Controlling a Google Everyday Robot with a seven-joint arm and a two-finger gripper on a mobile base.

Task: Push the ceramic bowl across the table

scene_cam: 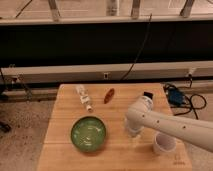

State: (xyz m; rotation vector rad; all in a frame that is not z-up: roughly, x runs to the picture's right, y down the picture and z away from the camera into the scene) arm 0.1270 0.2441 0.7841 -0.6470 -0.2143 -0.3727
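Observation:
The green ceramic bowl point(88, 134) sits on the light wooden table point(120, 155), in its front left half. My white arm reaches in from the right, and my gripper point(132, 133) hangs down at its end, just above the tabletop. The gripper is to the right of the bowl, about a hand's width from its rim and not touching it. The bowl looks empty.
A small whitish cup point(164, 143) stands at the front right, just under my arm. A clear bottle point(84, 97) lies at the back left and a reddish-brown oblong thing point(109, 95) at the back middle. A blue object point(175, 96) and cables lie on the floor to the right.

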